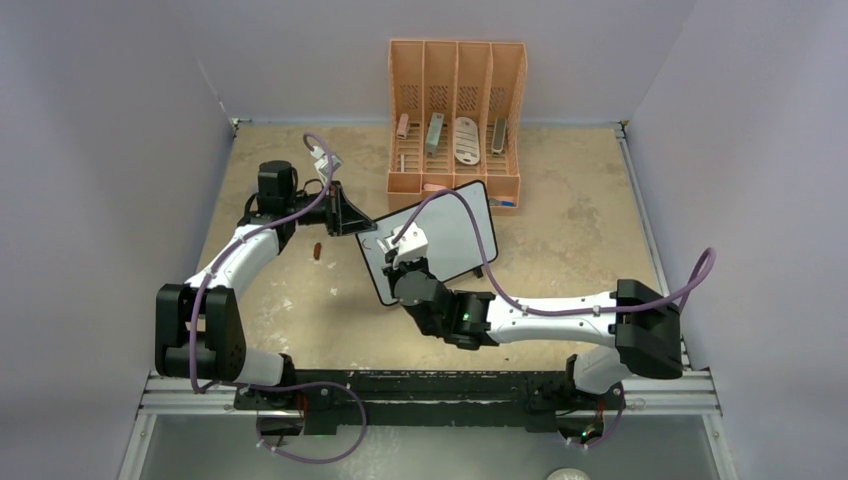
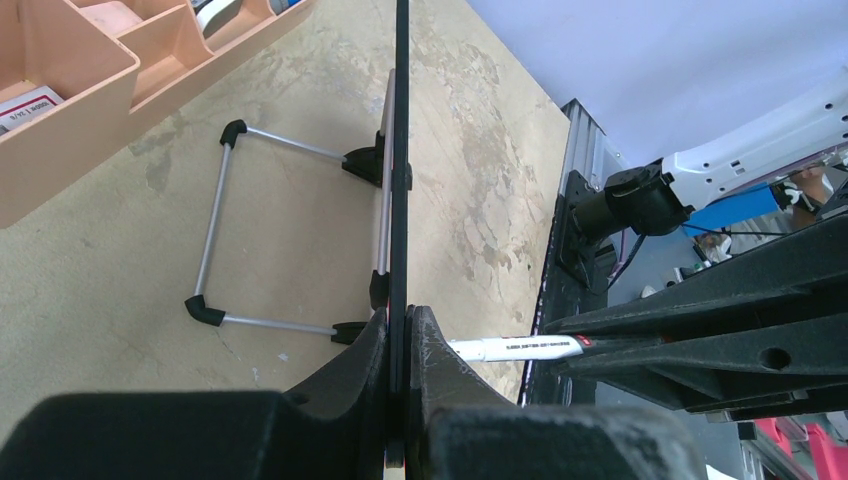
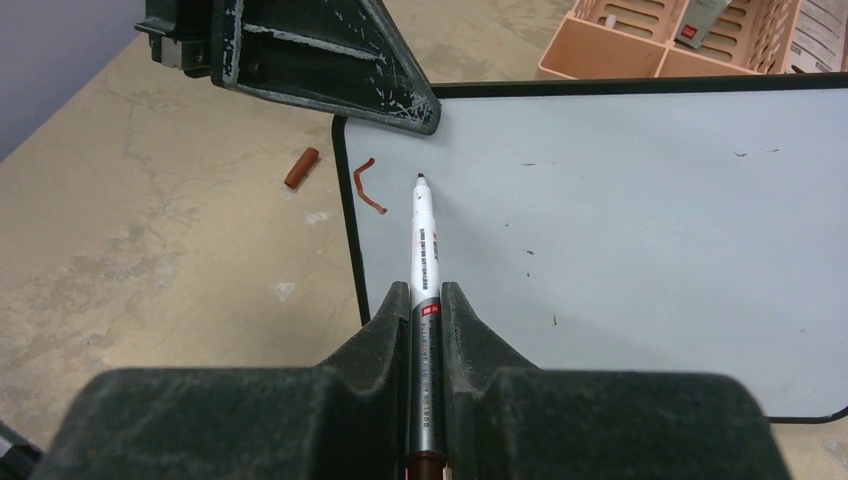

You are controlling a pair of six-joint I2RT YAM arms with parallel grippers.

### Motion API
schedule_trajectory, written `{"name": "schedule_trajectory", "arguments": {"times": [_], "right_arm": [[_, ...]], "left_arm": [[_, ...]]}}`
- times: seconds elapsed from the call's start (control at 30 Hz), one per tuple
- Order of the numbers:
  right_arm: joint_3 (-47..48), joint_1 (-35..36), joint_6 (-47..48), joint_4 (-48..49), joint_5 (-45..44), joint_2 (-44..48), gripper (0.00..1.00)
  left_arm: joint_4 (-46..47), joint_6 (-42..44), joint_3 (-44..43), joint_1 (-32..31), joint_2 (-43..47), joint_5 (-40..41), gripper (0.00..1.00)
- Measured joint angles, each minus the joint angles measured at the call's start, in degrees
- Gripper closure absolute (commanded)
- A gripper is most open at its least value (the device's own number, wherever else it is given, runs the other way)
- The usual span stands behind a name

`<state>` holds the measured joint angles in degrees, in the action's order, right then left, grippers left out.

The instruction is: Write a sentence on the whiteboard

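Note:
The whiteboard [image 1: 450, 225] stands tilted on its wire stand [image 2: 215, 240] in front of the organizer, and in the left wrist view it is seen edge-on [image 2: 401, 150]. My left gripper [image 2: 403, 312] is shut on its black frame at the left corner [image 1: 350, 218]. A white and grey marker [image 3: 425, 250] is clamped in my right gripper [image 3: 427, 290], tip pointing at the board's upper left area. Whether the tip touches, I cannot tell. Of the sentence, one short red-brown stroke [image 3: 368, 187] shows near the board's left edge, just left of the tip.
A red-brown marker cap [image 3: 300, 168] lies on the table left of the board [image 1: 317, 250]. The orange organizer [image 1: 455, 120] with several small items stands directly behind the board. Grey walls close the table at the back and sides.

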<state>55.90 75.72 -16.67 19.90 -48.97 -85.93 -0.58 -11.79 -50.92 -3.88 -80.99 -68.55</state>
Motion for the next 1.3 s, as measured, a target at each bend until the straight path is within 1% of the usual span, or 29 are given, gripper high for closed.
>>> {"name": "schedule_trajectory", "arguments": {"times": [0.5, 1.1, 1.3], "right_arm": [[0.81, -0.15, 0.66, 0.22, 0.09, -1.14, 1.0], [3.04, -0.2, -1.7, -3.98, 0.79, -2.32, 1.0], [3.06, 0.02, -2.91, -6.03, 2.49, -2.32, 1.0]], "left_arm": [[0.0, 0.02, -0.09, 0.0, 0.0, 0.04, 1.0], [0.0, 0.46, -0.09, 0.0, 0.0, 0.74, 1.0], [0.0, 0.48, -0.09, 0.0, 0.0, 0.85, 1.0]]}}
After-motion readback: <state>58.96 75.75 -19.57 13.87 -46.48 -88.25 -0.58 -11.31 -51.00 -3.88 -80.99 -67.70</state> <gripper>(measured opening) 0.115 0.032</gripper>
